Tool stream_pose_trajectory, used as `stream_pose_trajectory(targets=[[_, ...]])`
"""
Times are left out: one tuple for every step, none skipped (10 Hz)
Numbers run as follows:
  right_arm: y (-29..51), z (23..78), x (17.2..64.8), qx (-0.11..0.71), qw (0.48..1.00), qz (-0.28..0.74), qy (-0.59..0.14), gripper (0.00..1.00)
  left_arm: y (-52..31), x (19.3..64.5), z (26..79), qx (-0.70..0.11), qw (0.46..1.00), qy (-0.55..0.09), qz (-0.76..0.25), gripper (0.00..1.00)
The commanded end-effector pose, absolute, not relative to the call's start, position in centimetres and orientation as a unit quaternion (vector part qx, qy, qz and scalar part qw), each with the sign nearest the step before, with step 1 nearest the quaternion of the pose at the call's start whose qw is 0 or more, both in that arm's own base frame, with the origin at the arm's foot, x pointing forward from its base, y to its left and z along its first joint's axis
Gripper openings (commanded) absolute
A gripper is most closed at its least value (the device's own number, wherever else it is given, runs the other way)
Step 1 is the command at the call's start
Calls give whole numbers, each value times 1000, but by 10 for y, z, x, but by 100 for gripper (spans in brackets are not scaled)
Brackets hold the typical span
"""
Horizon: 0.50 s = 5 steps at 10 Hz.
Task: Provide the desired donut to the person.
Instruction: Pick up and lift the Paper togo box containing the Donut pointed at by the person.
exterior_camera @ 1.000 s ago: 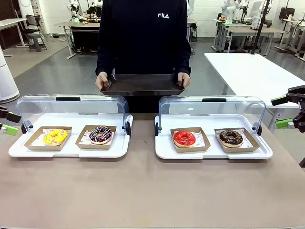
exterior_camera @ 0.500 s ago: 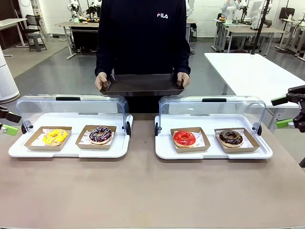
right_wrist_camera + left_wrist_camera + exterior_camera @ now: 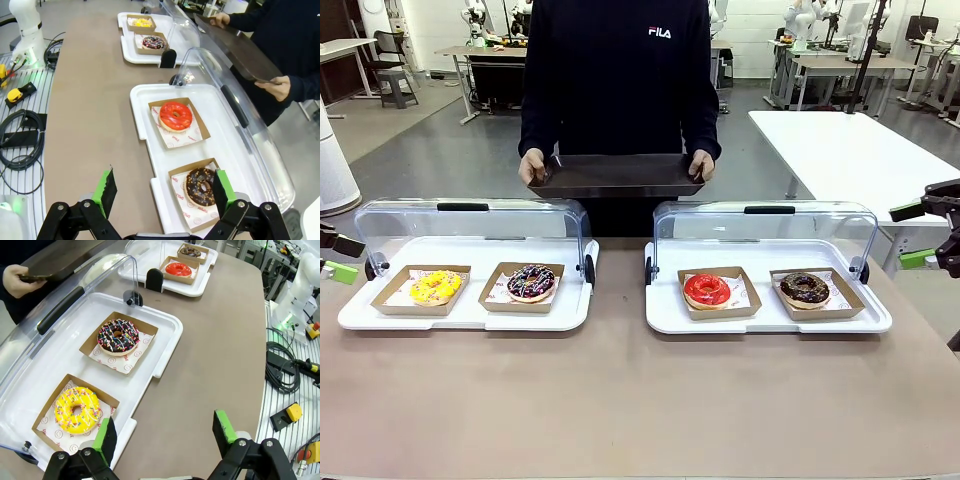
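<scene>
Across the bench [image 3: 620,400], at its far side: person [image 3: 620,80] in a dark sweatshirt, holding a dark tray [image 3: 615,175] level, clear of the bench. On the bench's left half: white case [image 3: 360,318], clear lid [image 3: 470,225] tipped back, holding a yellow donut [image 3: 436,287] and a sprinkled chocolate donut [image 3: 531,282]. On its right half: matching case [image 3: 665,318], lid likewise back, holding a red donut [image 3: 707,290] and a chocolate donut [image 3: 805,289]. At the bench's left edge: left fingers [image 3: 338,272], spread wide, empty. At its right edge: right fingers [image 3: 914,259], spread wide, empty.
</scene>
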State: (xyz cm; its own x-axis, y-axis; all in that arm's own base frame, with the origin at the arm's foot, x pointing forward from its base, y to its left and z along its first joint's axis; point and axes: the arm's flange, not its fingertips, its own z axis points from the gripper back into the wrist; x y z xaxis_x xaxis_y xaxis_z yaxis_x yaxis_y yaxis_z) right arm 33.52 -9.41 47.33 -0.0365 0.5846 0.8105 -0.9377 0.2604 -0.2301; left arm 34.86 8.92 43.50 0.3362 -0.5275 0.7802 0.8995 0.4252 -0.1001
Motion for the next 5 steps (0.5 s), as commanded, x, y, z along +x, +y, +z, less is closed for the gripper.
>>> stream_pose_trajectory(targets=[[-93, 472, 339, 209, 660, 570, -443, 100, 90, 349, 434, -276, 768, -347, -462, 100], [-93, 472, 339, 209, 660, 570, -443, 100, 90, 349, 434, -276, 768, -347, -462, 100], [-93, 472, 339, 209, 660, 570, -443, 100, 90, 349, 434, -276, 768, -347, -462, 100], [-93, 472, 339, 209, 660, 570, -443, 100, 90, 349, 434, -276, 768, -347, -462, 100], [-93, 472, 339, 209, 660, 570, -443, 100, 90, 349, 434, -276, 768, -347, -462, 100]])
